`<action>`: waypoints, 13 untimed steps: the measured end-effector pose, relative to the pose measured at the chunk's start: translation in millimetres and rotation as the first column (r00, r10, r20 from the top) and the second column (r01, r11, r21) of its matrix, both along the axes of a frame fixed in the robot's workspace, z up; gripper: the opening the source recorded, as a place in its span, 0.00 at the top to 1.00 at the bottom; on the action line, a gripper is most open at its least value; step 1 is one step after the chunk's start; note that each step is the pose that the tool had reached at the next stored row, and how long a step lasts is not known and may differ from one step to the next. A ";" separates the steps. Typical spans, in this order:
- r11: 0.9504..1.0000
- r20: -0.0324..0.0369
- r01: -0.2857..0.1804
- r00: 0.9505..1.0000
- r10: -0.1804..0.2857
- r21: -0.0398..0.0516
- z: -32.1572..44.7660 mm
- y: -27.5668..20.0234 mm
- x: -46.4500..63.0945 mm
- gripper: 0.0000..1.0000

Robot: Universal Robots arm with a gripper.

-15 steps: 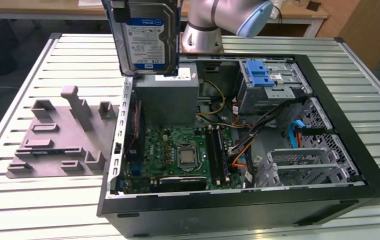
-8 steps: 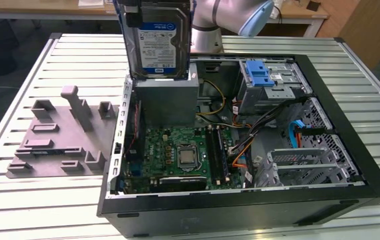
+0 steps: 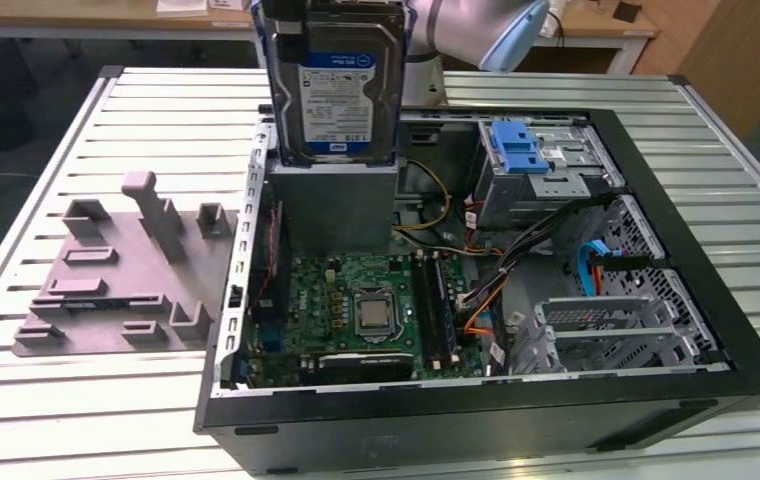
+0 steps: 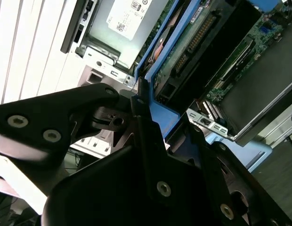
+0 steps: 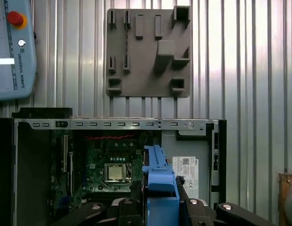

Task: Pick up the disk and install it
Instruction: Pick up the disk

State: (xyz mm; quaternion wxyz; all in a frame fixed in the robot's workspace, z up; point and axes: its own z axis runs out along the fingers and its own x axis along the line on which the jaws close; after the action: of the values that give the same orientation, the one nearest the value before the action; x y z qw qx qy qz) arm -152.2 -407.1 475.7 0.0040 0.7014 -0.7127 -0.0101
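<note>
Claw pinches the silver rectangular hard disk by its blue plastic carrier, upright above the open black metal computer case; I'd hold it steady, clear of cables.

**A:** Bright, even light, looks like it's from overhead, soft shadows. The slatted table throws glare streaks in the first wrist view.
**B:** Yeah, same table's blown out white in the second wrist view.
</note>
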 end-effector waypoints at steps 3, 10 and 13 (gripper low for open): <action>1.000 0.002 0.000 1.000 0.000 0.000 -1.3 -1.6 4.8 0.64; 1.000 0.004 0.000 1.000 0.000 0.000 -2.9 -3.7 10.1 0.64; 1.000 0.004 0.000 1.000 0.000 0.000 -2.9 -3.7 10.2 0.64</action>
State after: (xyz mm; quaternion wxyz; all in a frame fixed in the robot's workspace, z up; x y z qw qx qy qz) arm -141.9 -410.8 472.8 0.0027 0.7014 -0.7127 -0.0087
